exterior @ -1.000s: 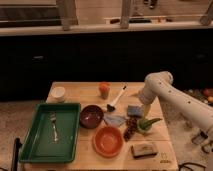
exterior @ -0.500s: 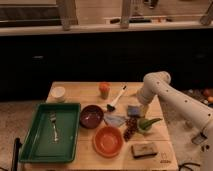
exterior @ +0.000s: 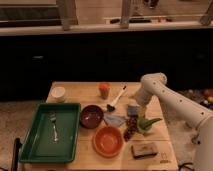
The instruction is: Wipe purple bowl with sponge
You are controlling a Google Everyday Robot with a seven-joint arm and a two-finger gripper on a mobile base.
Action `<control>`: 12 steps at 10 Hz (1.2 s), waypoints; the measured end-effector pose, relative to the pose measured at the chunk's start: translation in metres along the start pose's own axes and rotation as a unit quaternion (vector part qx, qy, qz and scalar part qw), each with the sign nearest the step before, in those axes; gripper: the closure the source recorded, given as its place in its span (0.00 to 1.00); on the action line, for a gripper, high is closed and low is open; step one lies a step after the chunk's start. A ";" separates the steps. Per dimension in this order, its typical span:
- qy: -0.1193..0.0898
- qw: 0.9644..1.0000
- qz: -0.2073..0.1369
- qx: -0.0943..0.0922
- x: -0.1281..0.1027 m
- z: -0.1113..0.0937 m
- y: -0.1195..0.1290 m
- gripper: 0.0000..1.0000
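The purple bowl [exterior: 91,116] sits on the wooden table [exterior: 75,95], right of the green tray. A small bluish block [exterior: 132,110], possibly the sponge, lies right of the bowl, past a grey-blue cloth [exterior: 115,120]. A tan sponge-like block [exterior: 142,149] lies at the table's front right. My gripper [exterior: 137,106] hangs from the white arm [exterior: 170,100] that comes in from the right. It is right over the bluish block, at or just above it, and about a bowl's width right of the purple bowl.
A green tray [exterior: 35,150] with a fork [exterior: 54,126] is at the front left. An orange bowl [exterior: 108,141] is in front of the purple bowl. Also on the table are a white cup [exterior: 59,93], an orange cup [exterior: 104,90], a dish brush [exterior: 116,99], dark grapes [exterior: 131,128] and a green item [exterior: 148,124].
The arm has shifted slightly to the left and its wrist has settled lower over the bluish block. The things on the table have not moved.
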 end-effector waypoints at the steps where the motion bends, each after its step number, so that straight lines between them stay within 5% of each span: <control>1: -0.002 1.000 0.005 -0.004 0.002 0.005 0.000 0.20; 3: -0.006 1.000 0.018 -0.012 0.010 0.018 0.003 0.24; 10: -0.007 0.999 0.035 -0.005 0.028 0.016 0.011 0.95; 12: -0.007 0.999 0.035 -0.006 0.028 0.016 0.011 1.00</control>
